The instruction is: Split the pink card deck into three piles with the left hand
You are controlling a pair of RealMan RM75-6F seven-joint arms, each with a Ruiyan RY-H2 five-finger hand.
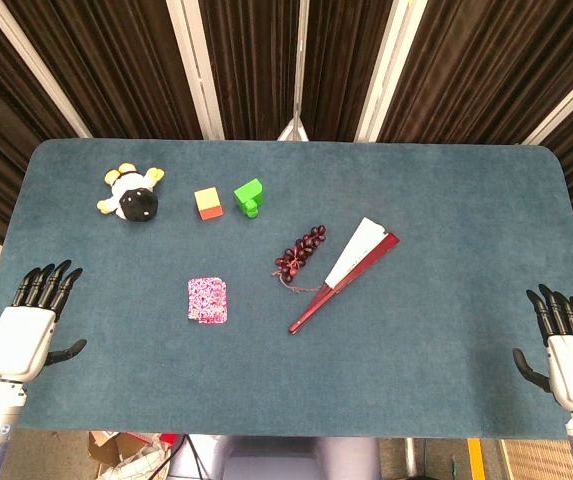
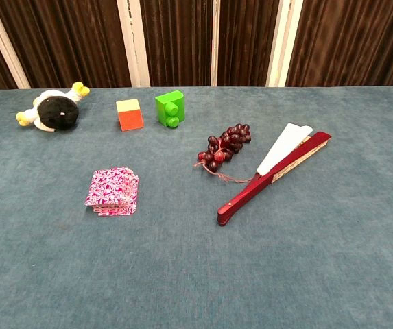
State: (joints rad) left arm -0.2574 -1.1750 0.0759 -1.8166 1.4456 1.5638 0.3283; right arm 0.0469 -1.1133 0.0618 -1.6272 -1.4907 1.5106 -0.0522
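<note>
Head view: one pink card deck [image 1: 208,300] lies flat as a single stack on the blue counter [image 1: 446,200], left of centre. Left hand [image 1: 31,325] hovers above the counter's near-left edge, fingers [image 1: 51,283] spread wide, holding nothing, well apart from the deck. Right hand [image 1: 566,345] hovers above the near-right edge, fingers likewise spread and empty. Also present: one plush toy [image 1: 132,195], one orange-yellow block [image 1: 208,203], one green block [image 1: 249,197], one grape bunch [image 1: 301,255], one folded red fan [image 1: 346,272].

Chest view: neither hand visible. Deck [image 2: 112,191] slightly splayed, still one pile; the grape bunch [image 2: 223,147] lies just beside the fan [image 2: 275,171].
</note>
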